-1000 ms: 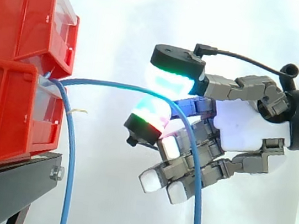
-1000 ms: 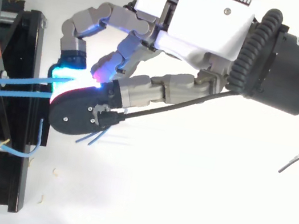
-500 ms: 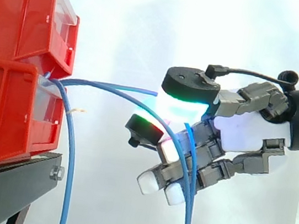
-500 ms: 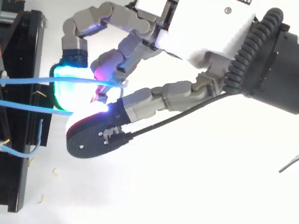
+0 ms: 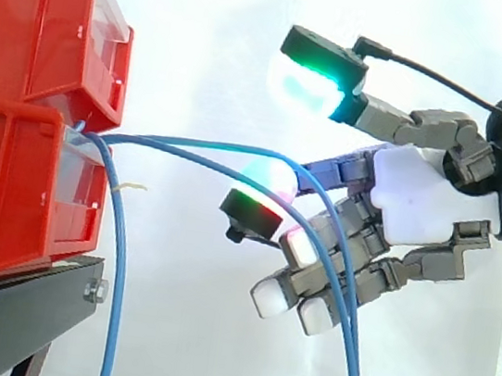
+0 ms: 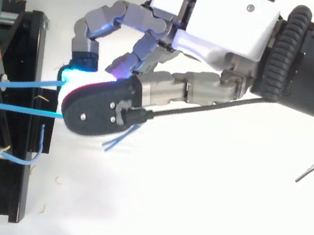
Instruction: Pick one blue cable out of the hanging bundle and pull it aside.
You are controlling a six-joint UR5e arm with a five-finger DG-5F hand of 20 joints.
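The arm comes in level, its hand (image 5: 421,207) near the stacked red plastic bins (image 5: 39,102) but apart from them. The thumb is lifted high; the fingers (image 5: 270,296) are loosely bent, slanting down toward the bins.

This looks like a robotics lab test rig rather than anyone's home. A white curtain (image 5: 206,41) hangs as a plain backdrop, and red bins (image 5: 28,110) are stacked on a black stand (image 5: 20,301). Thin blue cables (image 5: 119,272) trail from the bins, and a robot hand (image 5: 421,207) reaches in from the side.
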